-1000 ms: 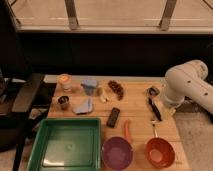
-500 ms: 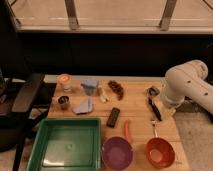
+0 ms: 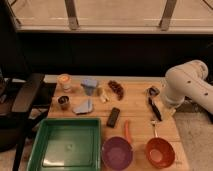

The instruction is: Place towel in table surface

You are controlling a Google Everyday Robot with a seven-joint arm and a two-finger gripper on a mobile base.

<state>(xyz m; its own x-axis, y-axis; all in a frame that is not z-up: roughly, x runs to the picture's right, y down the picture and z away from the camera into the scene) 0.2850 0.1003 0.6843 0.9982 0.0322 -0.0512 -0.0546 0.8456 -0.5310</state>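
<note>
Towel (image 3: 83,106) lies flat on bench (image 3: 138,103), left of centre, just beside a dark cup (image 3: 63,101) and behind the green tray (image 3: 65,147). Blue lump (image 3: 90,86) stands behind the towel. Tool (image 3: 154,106) is high over the bench's right side, well apart from the towel, released and holding nothing. Purple bowl (image 3: 117,152) and orange bowl (image 3: 160,152) sit at the front.

**Cloth on bare wood**
Matt cloth towel (image 3: 83,106) on planked wooden table surface (image 3: 137,104); green tray (image 3: 65,122), glossy plastic; white gripper (image 3: 154,105) near the right edge.
</note>
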